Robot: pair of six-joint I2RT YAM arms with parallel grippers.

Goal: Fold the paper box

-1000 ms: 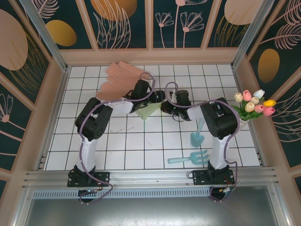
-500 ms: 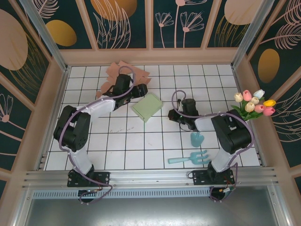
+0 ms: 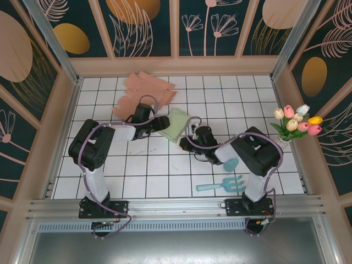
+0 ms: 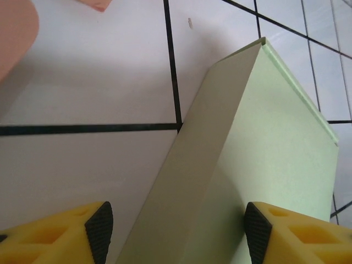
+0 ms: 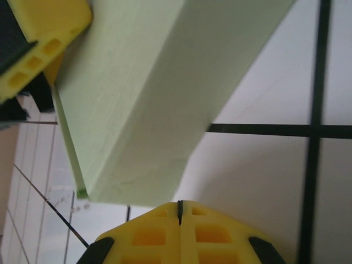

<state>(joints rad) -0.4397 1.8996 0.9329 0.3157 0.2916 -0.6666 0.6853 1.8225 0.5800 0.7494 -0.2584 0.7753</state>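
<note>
The pale green paper box (image 3: 177,125) lies folded shut on the white tiles at mid-table. My left gripper (image 3: 163,122) is at its left edge, open. In the left wrist view the box (image 4: 275,137) rises between the jaws, its side wall running down between the black pads (image 4: 99,231), which stand apart from it on the left. My right gripper (image 3: 193,133) is at the box's right side, shut and empty. In the right wrist view its closed tips (image 5: 179,207) sit just short of the box wall (image 5: 148,110), with the left gripper's yellow finger (image 5: 41,30) beyond.
Pink cardboard sheets (image 3: 144,91) lie behind the box, one corner near the left wrist (image 4: 15,33). A blue trowel (image 3: 230,161) and blue hand rake (image 3: 223,185) lie at the front right. A tulip bunch (image 3: 297,122) stands by the right wall.
My left gripper came forward from the pink sheets to the box's left edge. My right gripper slid left up to the box, which turned slightly.
</note>
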